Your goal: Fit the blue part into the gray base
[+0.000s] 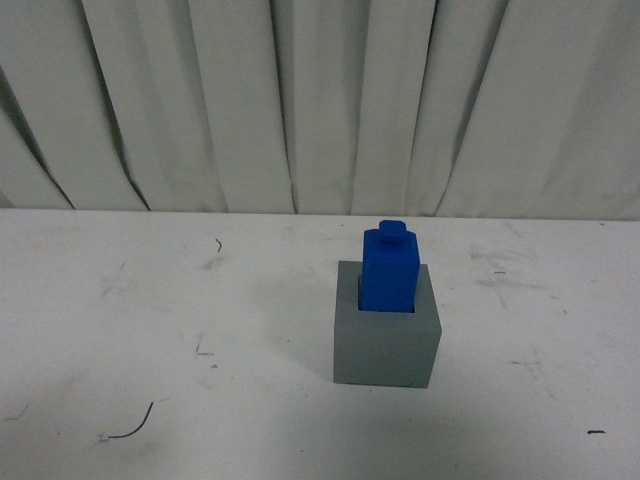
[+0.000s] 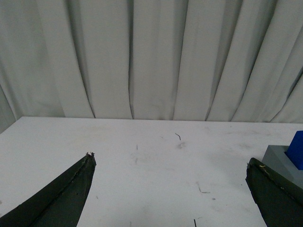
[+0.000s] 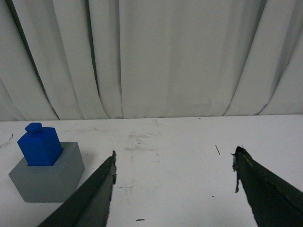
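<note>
You are looking at one blue part (image 1: 390, 268) and one gray base (image 1: 386, 340), both sitting on one white table (image 1: 150, 320). Two grippers are showing, one left gripper (image 2: 169, 163) and one right gripper (image 3: 174, 160).

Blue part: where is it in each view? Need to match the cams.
Front view: blue part just right of centre, standing in the gray base.
Left wrist view: only a corner at the right edge.
Right wrist view: far left, in the base.
Shared landmark: the gray base.
</note>
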`<act>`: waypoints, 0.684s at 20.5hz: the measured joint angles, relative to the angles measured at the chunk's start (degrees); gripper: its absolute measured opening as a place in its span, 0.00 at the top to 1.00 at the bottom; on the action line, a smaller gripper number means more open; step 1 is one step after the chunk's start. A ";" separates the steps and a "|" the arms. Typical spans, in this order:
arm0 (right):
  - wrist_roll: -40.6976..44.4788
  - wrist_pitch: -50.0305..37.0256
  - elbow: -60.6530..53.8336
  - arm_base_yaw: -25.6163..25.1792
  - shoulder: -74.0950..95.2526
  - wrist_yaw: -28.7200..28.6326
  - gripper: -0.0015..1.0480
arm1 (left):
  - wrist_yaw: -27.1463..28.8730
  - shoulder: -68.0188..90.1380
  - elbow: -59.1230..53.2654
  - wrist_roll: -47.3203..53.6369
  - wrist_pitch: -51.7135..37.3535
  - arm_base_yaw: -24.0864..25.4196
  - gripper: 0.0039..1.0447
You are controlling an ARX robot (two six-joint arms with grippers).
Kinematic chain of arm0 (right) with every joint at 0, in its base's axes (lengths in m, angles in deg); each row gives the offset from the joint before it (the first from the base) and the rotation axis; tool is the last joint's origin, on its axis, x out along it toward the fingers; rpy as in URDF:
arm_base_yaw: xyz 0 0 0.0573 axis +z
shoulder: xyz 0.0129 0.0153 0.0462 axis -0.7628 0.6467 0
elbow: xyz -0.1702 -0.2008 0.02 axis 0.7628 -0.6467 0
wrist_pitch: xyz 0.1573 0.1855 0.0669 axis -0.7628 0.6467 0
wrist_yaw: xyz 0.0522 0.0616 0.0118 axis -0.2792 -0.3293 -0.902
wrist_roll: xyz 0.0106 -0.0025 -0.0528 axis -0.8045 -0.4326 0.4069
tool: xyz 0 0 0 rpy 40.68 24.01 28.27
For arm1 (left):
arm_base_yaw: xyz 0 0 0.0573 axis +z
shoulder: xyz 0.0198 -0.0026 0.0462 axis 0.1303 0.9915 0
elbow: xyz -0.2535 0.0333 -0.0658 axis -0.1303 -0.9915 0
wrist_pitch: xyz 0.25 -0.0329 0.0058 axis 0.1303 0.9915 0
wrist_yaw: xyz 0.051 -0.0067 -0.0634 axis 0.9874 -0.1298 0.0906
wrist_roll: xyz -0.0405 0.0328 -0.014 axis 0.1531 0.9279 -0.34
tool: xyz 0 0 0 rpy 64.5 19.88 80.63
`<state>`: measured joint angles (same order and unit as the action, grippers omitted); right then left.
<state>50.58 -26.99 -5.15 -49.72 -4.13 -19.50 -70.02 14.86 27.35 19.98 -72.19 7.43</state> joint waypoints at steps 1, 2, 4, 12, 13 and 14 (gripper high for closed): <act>0.00 0.02 0.00 0.00 0.00 0.00 0.23 | 0.00 0.00 0.00 -0.02 0.00 0.00 0.06; 0.00 0.00 0.00 0.00 0.00 0.00 0.22 | 0.00 0.00 0.00 0.00 0.00 0.00 0.06; 0.00 0.00 0.00 0.00 0.00 0.00 0.14 | 0.00 0.00 0.00 -0.02 -0.02 0.00 0.06; -0.20 0.00 0.00 0.00 0.00 0.00 0.06 | 0.00 0.00 0.00 -0.02 0.00 0.00 0.06; -0.20 0.00 0.00 0.00 0.00 0.00 0.06 | 0.00 0.00 0.00 0.00 -0.02 0.00 0.06; -0.20 0.02 0.00 0.00 0.00 0.00 0.06 | 0.00 0.00 0.00 -0.02 0.00 0.00 0.06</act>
<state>50.38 -26.97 -5.15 -49.72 -4.13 -19.50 -70.02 14.86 27.35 19.96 -72.19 7.43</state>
